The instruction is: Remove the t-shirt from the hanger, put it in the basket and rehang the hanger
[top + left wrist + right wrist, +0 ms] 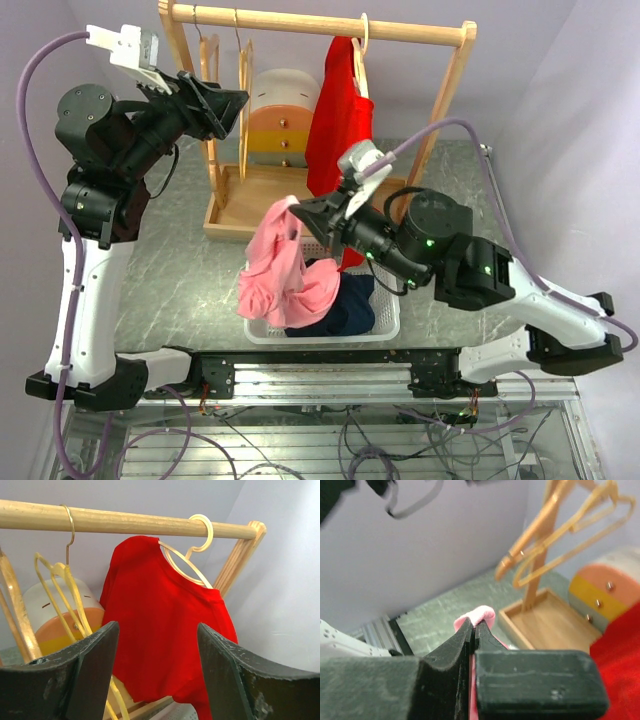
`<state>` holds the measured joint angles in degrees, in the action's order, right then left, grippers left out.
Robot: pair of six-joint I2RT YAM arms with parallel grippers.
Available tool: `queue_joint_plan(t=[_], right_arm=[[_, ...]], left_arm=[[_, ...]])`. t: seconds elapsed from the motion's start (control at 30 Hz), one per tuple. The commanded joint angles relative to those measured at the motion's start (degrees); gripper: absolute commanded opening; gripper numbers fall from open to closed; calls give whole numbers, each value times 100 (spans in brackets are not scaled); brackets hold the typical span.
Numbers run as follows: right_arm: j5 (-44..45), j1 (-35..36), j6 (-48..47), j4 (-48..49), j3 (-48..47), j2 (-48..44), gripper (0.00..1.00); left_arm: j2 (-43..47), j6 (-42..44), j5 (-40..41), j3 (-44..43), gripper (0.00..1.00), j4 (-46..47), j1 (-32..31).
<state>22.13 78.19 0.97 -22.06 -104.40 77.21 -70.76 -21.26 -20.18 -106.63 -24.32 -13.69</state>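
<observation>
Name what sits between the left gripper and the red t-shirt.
Mostly open air: the left wrist view shows the red t-shirt straight through the open left gripper, empty hangers off to one side. The top view puts them by its tips.

The rack (pixel 320 22) stands at the far middle of the table (pixel 180 270); two bare hangers (pixel 243 60) hang on the left part of its bar; the shirt (pixel 338 120) hangs on a hanger (pixel 362 45) on the right part; the drawers (pixel 280 120) stand behind the rack, between the two; the basket (pixel 385 320) sits near, in front of the rack; a cloth (pixel 350 305) lies in it; a second shirt (pixel 285 270) hangs from the right gripper (pixel 298 208), which pinches its top, just in front of the hung shirt; its low end reaches the basket's left part; the left gripper (pixel 238 103) is up high, by the bare hangers.
</observation>
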Motion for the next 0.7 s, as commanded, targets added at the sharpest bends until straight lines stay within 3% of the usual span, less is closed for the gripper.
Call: queue_joint_plan(t=[0.0, 0.27, 0.6, 0.67], right_arm=[[1191, 10, 962, -220, 907, -964, 0], [1642, 13, 3385, -1973, 2523, -2250, 0], [1490, 7, 5245, -4026, 3324, -1469, 0], [1485, 7, 5644, -4431, 3349, -1240, 10]], left_arm=[[-55, 21, -374, -89, 73, 178, 25], [-349, -248, -873, -340, 72, 422, -3], [-1176, 162, -264, -1288, 75, -68, -1280], [-1383, 169, -230, -1413, 75, -60, -1419]])
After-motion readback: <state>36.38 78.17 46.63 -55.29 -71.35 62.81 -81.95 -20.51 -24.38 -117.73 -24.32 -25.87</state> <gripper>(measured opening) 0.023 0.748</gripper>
